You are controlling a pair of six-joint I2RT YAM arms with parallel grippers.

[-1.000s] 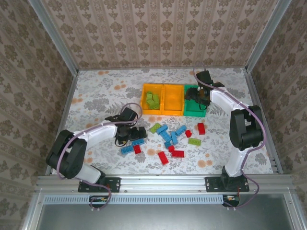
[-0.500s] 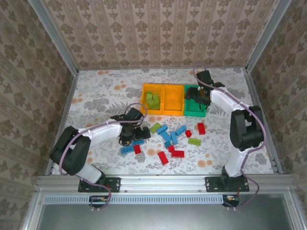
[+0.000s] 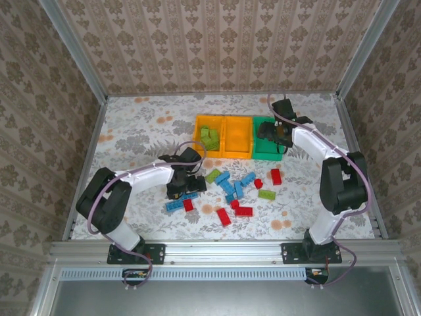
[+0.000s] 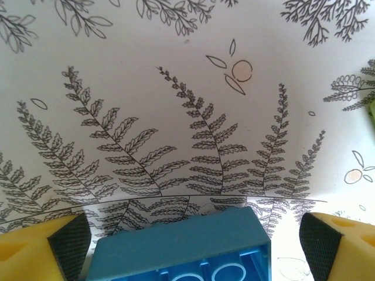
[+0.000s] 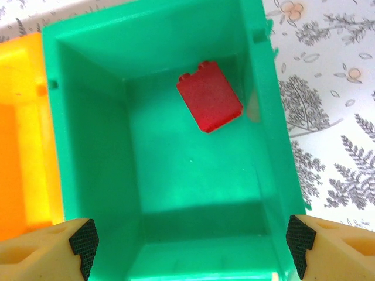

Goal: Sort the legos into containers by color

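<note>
A blue lego (image 4: 176, 246) lies between the fingers of my left gripper (image 4: 190, 246), which is open; a gap shows beside the right finger (image 4: 319, 249). From above, the left gripper (image 3: 183, 187) sits at the left edge of a scatter of blue (image 3: 230, 184), red (image 3: 244, 211) and lime (image 3: 266, 194) legos. My right gripper (image 5: 187, 240) hangs open over the green container (image 5: 94, 146), where one red lego (image 5: 209, 96) lies. In the top view the right gripper (image 3: 279, 135) is above the green container (image 3: 264, 155). The left orange container (image 3: 199, 138) holds lime legos (image 3: 210, 137).
The middle orange container (image 3: 237, 138) stands between the other two, all in a row at the back. A blue lego (image 3: 174, 205) and a red one (image 3: 189, 205) lie just in front of the left gripper. Metal rails edge the table.
The left gripper has slid right toward the lego scatter and now straddles a blue lego. The right arm has shifted slightly right above the green container.
</note>
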